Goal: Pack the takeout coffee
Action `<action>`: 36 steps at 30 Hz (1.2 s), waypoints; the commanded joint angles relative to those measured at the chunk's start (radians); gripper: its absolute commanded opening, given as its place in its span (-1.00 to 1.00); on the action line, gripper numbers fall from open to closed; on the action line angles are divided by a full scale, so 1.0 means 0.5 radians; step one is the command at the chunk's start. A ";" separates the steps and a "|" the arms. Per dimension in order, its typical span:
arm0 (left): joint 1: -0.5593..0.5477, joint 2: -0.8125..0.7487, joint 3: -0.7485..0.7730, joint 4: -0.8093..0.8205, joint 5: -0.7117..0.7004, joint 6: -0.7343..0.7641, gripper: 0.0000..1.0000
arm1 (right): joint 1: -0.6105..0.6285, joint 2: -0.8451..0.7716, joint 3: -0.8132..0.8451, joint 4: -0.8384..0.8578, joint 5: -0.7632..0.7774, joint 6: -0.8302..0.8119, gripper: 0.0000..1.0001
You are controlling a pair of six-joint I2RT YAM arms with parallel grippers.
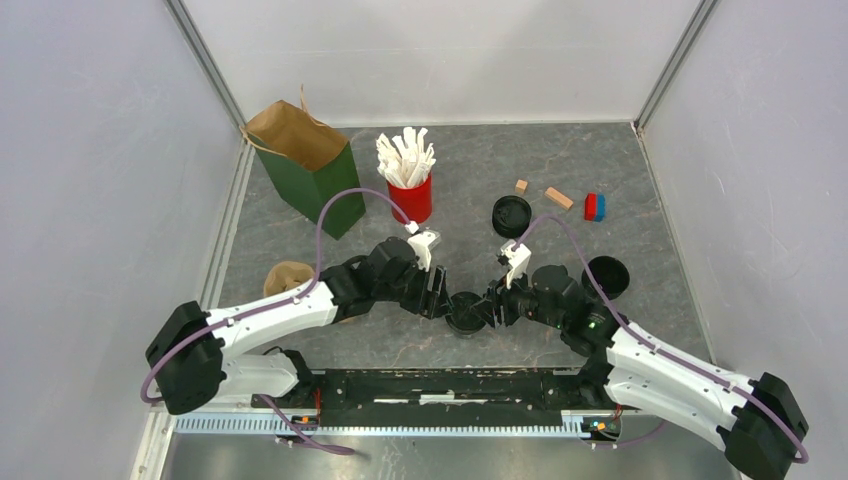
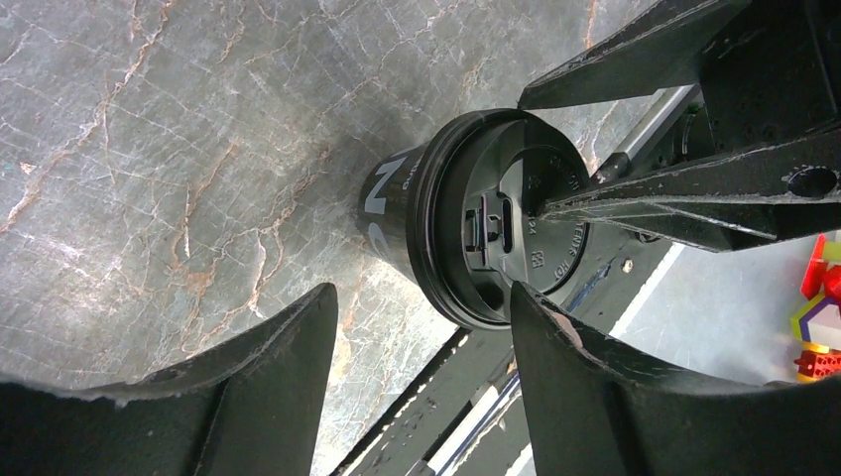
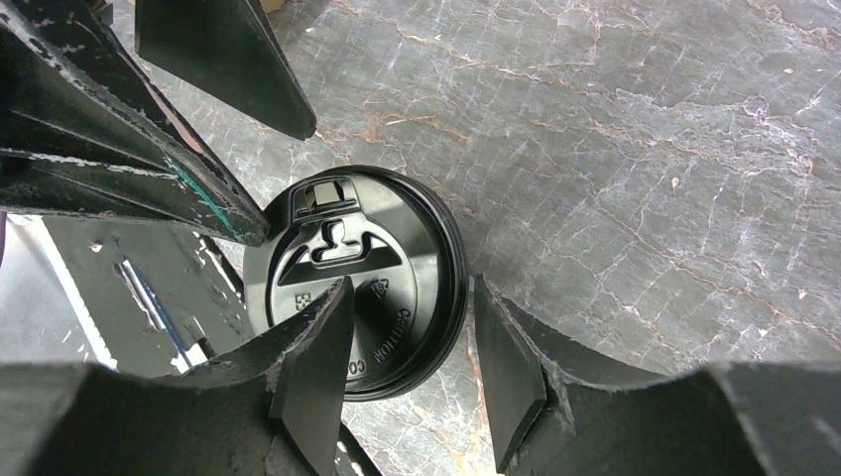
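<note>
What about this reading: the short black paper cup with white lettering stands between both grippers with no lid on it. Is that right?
Not quite. The short black paper cup does have a lid: a flat round black lid sits on its rim, as the left wrist view shows. The rest holds: it stands between the left gripper and the right gripper.

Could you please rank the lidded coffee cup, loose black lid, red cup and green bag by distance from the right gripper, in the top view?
1. lidded coffee cup, at the right gripper's fingertips.
2. loose black lid, behind it.
3. red cup, back left.
4. green bag, far left.
</note>
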 commanded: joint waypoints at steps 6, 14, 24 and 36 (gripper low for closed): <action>0.039 0.015 -0.072 0.195 0.128 -0.100 0.41 | 0.008 -0.005 -0.090 -0.022 0.023 -0.014 0.02; 0.088 0.022 -0.122 0.303 0.226 -0.135 0.35 | 0.008 -0.025 -0.143 -0.017 0.036 -0.014 -0.02; 0.125 0.069 -0.162 0.400 0.322 -0.174 0.27 | 0.008 -0.029 -0.188 0.006 0.039 -0.015 -0.06; 0.165 0.105 -0.236 0.504 0.361 -0.230 0.04 | 0.003 -0.037 -0.268 0.013 0.052 -0.023 -0.12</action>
